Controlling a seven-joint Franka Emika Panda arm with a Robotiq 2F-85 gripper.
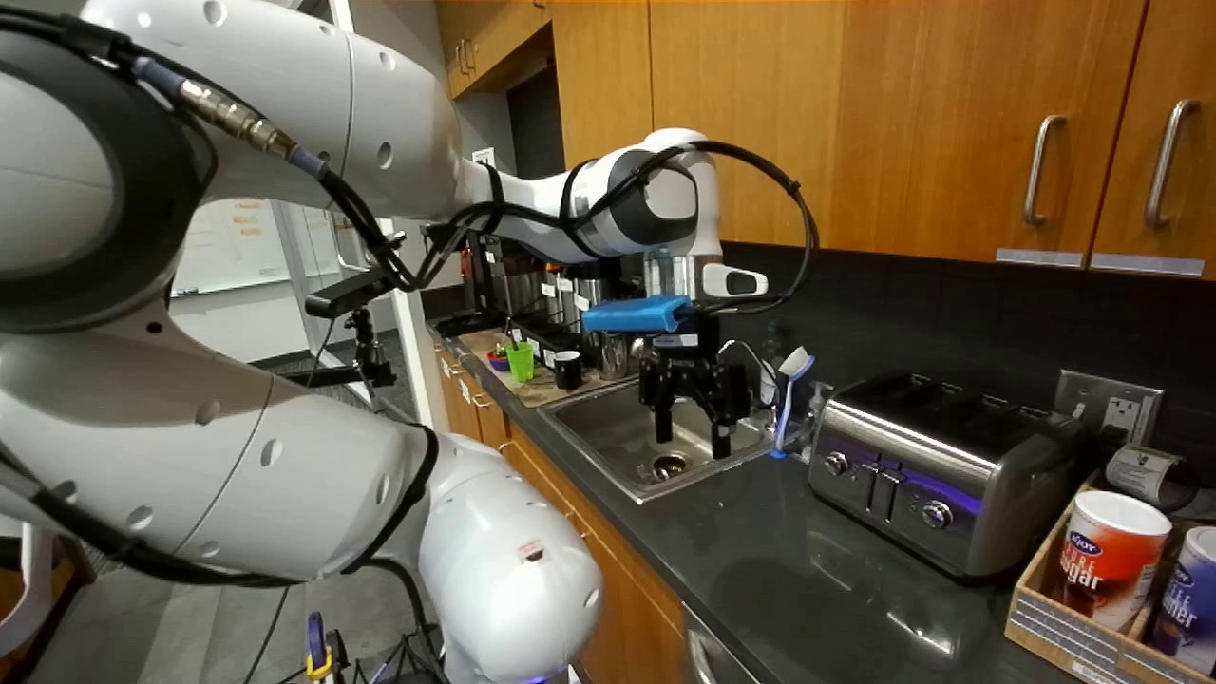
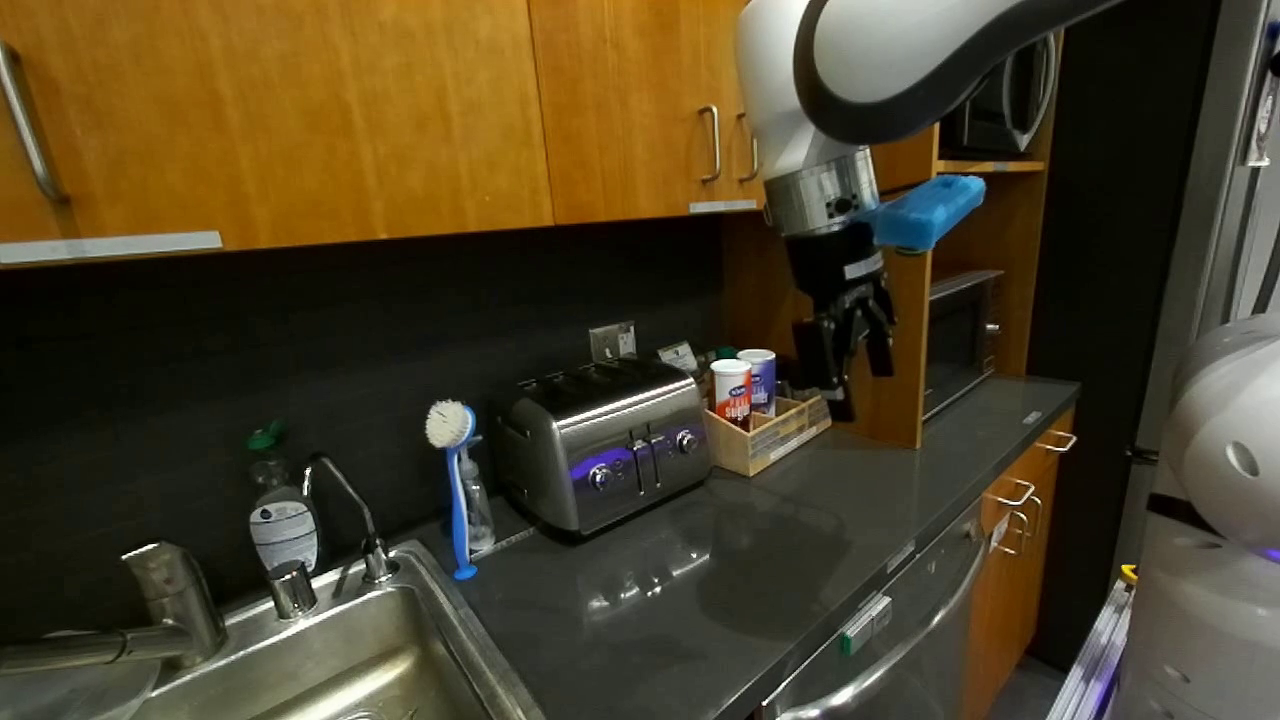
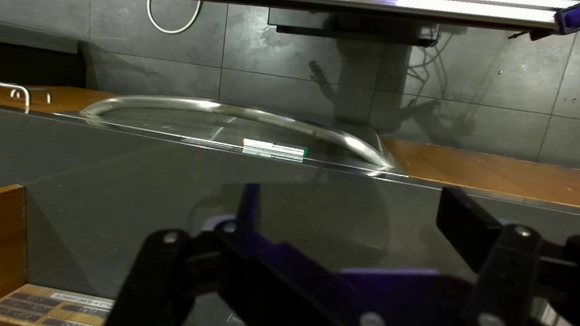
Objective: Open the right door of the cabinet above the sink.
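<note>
The right door point(image 2: 330, 120) is a flat honey-brown panel above the sink point(image 2: 455, 610) and is shut. A silver bar handle point(image 2: 32, 130) shows near its left end. In an exterior view the right door point(image 1: 760, 71) is partly behind my arm, which hides its handle. The cabinet's left door point(image 1: 603, 90) is beside it. The sink point(image 1: 608, 427) is a steel basin in the dark counter. My gripper point(image 1: 693, 435) points down, open and empty, lower than the cabinet's bottom edge. It also shows in an exterior view point(image 2: 860, 385) and the wrist view point(image 3: 351, 201), above the counter.
A silver toaster point(image 2: 610, 450) and a wooden box point(image 2: 765, 440) with sugar and creamer stand along the back wall. A brush point(image 2: 460, 500) and a faucet point(image 2: 175, 600) rise by the sink. Neighbouring cabinet doors with handles point(image 2: 712, 145) are shut. A dishwasher handle point(image 3: 235, 111) juts below the counter.
</note>
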